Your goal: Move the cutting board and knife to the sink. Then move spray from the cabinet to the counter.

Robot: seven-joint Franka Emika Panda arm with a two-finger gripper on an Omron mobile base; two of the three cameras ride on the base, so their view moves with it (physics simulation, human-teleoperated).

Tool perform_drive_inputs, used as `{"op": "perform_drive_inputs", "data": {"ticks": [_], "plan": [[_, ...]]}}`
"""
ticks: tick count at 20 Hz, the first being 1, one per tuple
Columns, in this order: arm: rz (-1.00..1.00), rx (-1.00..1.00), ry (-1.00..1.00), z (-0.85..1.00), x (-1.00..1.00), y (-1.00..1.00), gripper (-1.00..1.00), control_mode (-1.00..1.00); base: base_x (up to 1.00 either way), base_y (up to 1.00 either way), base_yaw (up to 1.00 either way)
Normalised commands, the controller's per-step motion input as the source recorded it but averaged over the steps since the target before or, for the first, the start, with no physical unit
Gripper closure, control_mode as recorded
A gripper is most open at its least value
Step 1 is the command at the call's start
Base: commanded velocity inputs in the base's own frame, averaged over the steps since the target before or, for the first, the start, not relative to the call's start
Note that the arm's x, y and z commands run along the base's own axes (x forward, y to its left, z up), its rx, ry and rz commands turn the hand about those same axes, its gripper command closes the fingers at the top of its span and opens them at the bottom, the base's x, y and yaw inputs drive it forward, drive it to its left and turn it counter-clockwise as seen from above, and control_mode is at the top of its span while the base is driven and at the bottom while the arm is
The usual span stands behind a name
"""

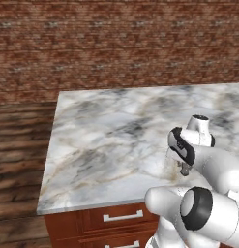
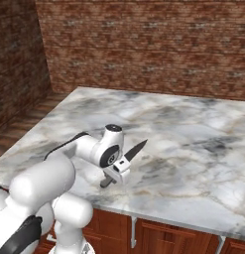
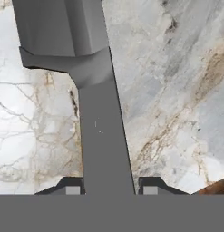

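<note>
The robot's two dark fingers [image 3: 108, 189] are clamped on the handle of a dark grey knife [image 3: 97, 108], its pointed blade jutting out ahead of them, just above the white-and-grey marble table [image 2: 193, 149] near its front edge
</note>
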Motion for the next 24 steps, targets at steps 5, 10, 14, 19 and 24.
{"op": "perform_drive_inputs", "data": {"ticks": [5,10,14,19,24], "plan": [[-0.06,0.0,-0.12,0.96,-0.02,0.0,1.0,-1.0,0.0,0.0,0.0],[-0.09,-0.02,-0.06,0.53,-0.34,-0.06,1.0,-1.0,0.0,0.0,0.0],[-0.04,-0.04,0.0,0.03,-0.23,-0.09,1.0,1.0,-0.67,-0.47,-0.12],[0.0,0.0,0.0,0.0,0.0,0.0,1.0,1.0,-0.42,-0.89,-0.17],[0.0,0.0,0.0,0.0,0.0,0.0,1.0,1.0,-0.01,-1.0,-0.12]]}}
